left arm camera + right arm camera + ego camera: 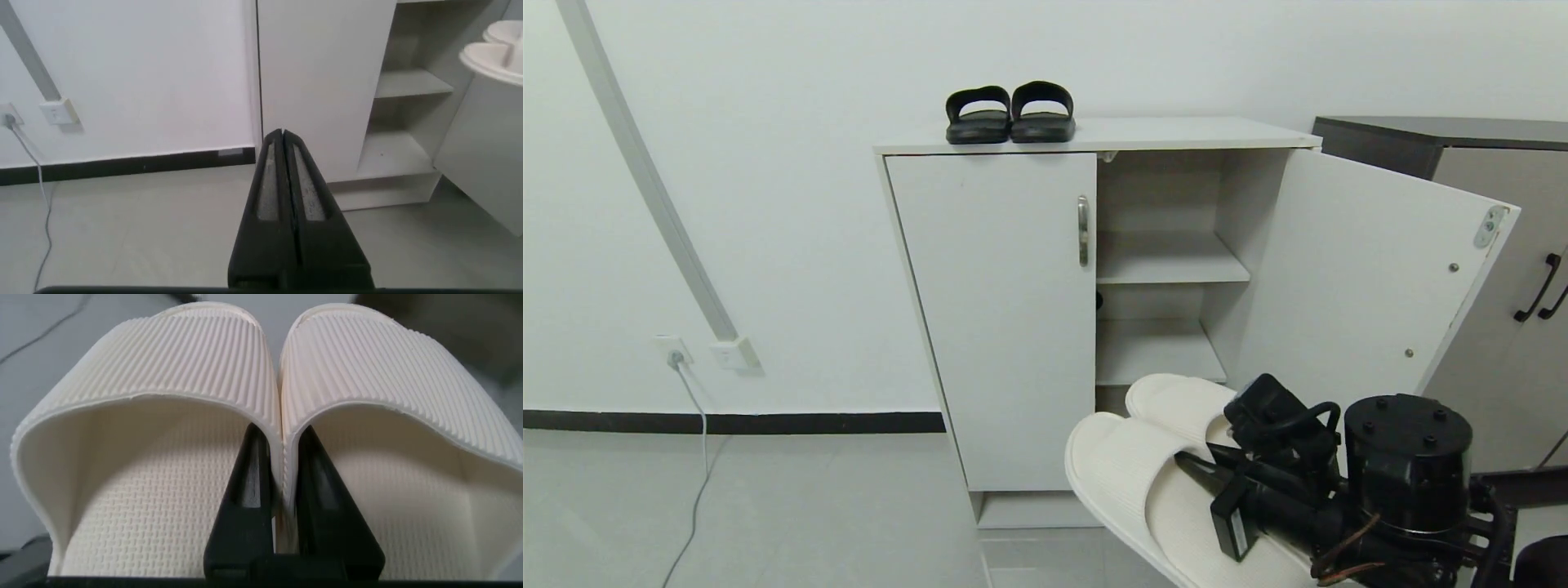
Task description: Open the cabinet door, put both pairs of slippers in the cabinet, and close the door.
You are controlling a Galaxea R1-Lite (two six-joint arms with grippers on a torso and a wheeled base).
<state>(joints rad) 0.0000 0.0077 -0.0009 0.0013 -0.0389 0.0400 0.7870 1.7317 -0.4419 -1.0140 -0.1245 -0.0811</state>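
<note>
A white cabinet (988, 327) stands against the wall, its right door (1356, 278) swung open onto bare shelves (1168, 261). A pair of black slippers (1010, 114) rests on its top. My right gripper (279, 449) is shut on the inner edges of a pair of white slippers (270, 384), one finger inside each. In the head view that white pair (1152, 465) hangs low in front of the open compartment, toes toward it. My left gripper (283, 139) is shut on nothing, out over the floor and facing the cabinet (319, 82); the white slippers' toes (498, 53) show beside it.
A dark grey cabinet (1503, 269) stands right of the open door. On the wall at the left are a socket with a plugged cable (678, 359) and a slanted conduit (645, 171). Bare tiled floor (768, 506) lies left of the cabinet.
</note>
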